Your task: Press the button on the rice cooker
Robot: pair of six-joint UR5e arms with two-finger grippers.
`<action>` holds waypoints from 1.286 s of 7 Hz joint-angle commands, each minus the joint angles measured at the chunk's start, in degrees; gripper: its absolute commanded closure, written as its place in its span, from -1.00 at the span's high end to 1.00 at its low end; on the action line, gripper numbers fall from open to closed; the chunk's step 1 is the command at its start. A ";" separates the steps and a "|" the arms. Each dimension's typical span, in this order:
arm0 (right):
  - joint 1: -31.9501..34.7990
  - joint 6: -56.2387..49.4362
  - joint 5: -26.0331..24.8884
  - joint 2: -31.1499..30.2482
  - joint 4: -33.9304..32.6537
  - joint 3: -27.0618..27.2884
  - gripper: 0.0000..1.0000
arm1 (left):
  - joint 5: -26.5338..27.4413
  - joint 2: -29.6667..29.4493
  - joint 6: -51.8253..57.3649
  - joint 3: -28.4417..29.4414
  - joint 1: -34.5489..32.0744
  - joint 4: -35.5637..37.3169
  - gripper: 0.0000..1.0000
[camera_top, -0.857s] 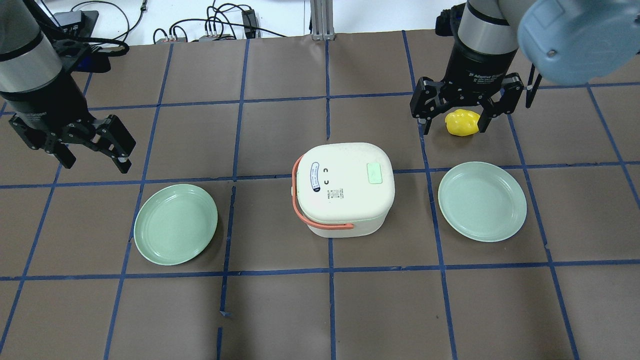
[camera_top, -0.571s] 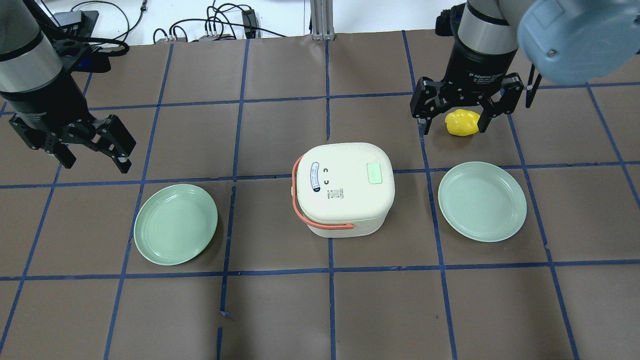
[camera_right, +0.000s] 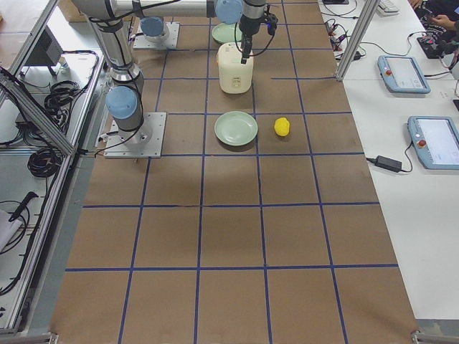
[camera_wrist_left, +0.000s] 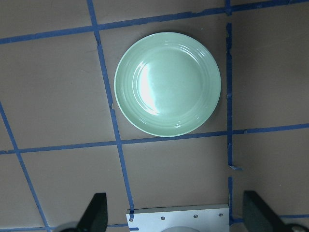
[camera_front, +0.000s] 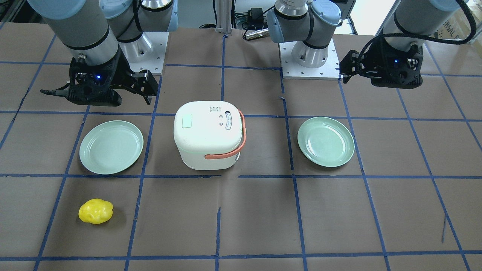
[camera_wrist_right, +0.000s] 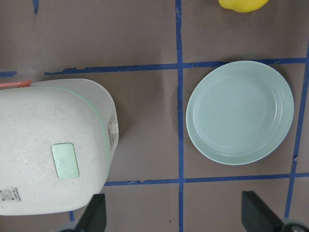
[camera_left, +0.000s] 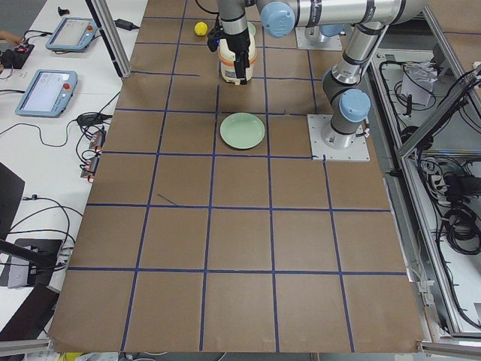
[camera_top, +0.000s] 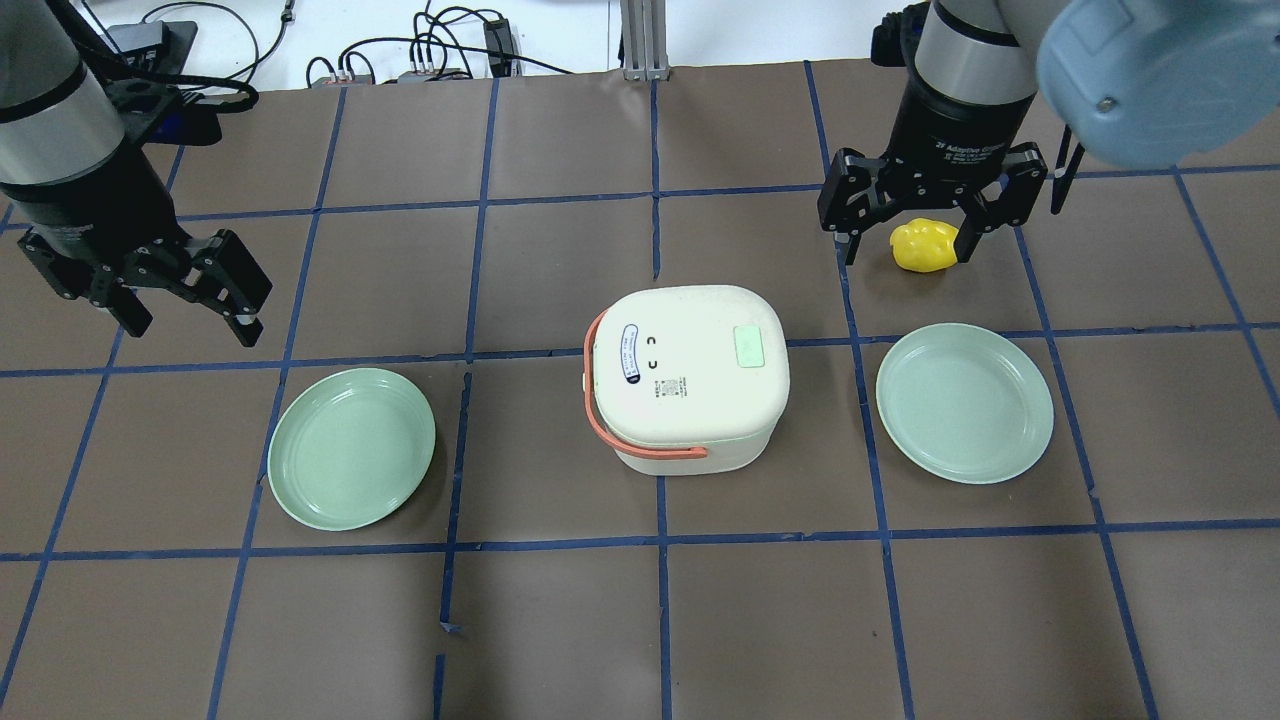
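Task not started as far as I can see. The rice cooker (camera_top: 690,375) sits mid-desk, lid shut, coral handle (camera_top: 600,420) folded down toward the robot's left. Nothing is touching it. The mint-green square (camera_top: 749,347) on the lid, on the side nearer my right arm, looks like the button. The right wrist view also shows a small latch (camera_wrist_right: 113,133) on the side wall just below it, and I can't tell which one is the real press target. The right gripper (camera_top: 908,238) has its fingers spread wide and is holding nothing. It hangs in the air on the right half of the desk, off the cooker. From overhead it seems to straddle the yellow lump (camera_front: 95,211), but the front view puts the lump down near the operators' edge, well apart from the gripper. The left gripper (camera_top: 190,322) is also spread and empty, over the left end of the desk near the left plate (camera_top: 351,448). The right plate (camera_top: 964,402) lies just beside the cooker. The whole job is left: bring a gripper over the lid, probably the right, close the fingers, go down on the square and press.
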 commanded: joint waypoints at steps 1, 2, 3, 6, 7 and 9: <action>5.04 6.43 1.81 -0.52 -1.48 -0.09 1.00 | 0.00 0.00 0.00 0.00 0.00 0.00 1.00; 7.59 8.80 1.90 -0.08 -6.19 0.69 1.00 | 0.00 0.00 0.00 0.00 0.00 0.00 1.00; 9.18 11.17 1.90 0.36 -7.63 2.44 0.63 | 0.00 0.00 0.00 0.00 0.00 0.00 1.00; 9.46 10.76 7.51 4.48 -11.86 5.35 -0.81 | 0.00 0.00 0.00 0.00 0.00 0.00 1.00; 9.46 10.41 7.70 5.01 -13.34 5.88 -0.82 | 0.00 0.00 0.00 0.00 0.00 0.00 1.00; 9.46 10.40 7.09 5.37 -13.18 6.06 -0.83 | 0.00 0.00 0.00 0.00 0.00 0.00 1.00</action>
